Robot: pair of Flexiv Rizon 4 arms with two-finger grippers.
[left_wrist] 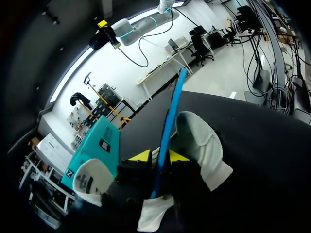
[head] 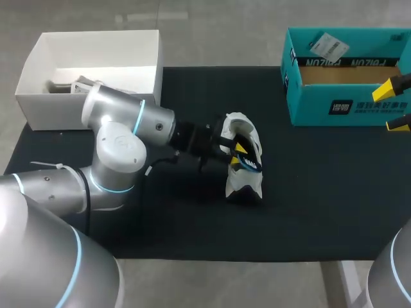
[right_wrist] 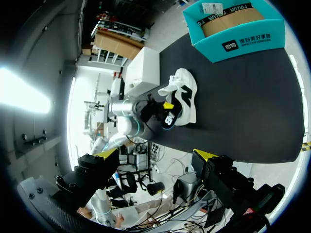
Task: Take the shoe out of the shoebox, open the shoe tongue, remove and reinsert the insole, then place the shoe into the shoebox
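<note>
The white shoe [head: 244, 181] with black and blue trim lies on the black mat in the middle of the table. It also shows in the right wrist view [right_wrist: 183, 94]. My left gripper [head: 237, 155] sits in the shoe's mouth. In the left wrist view a thin blue insole [left_wrist: 170, 116] stands on edge between the left gripper's [left_wrist: 159, 156] narrowly parted fingers, beside the white tongue [left_wrist: 201, 145]. The teal shoebox [head: 347, 106] stands open at the back right. My right gripper [head: 395, 106] hangs wide open and empty at the right edge, near the box.
A white open box [head: 58, 112] holding a few small items stands at the back left, behind my left arm. The black mat [head: 321, 205] covers the table in front of the shoebox. The shoebox [right_wrist: 243, 41] has a card lying inside.
</note>
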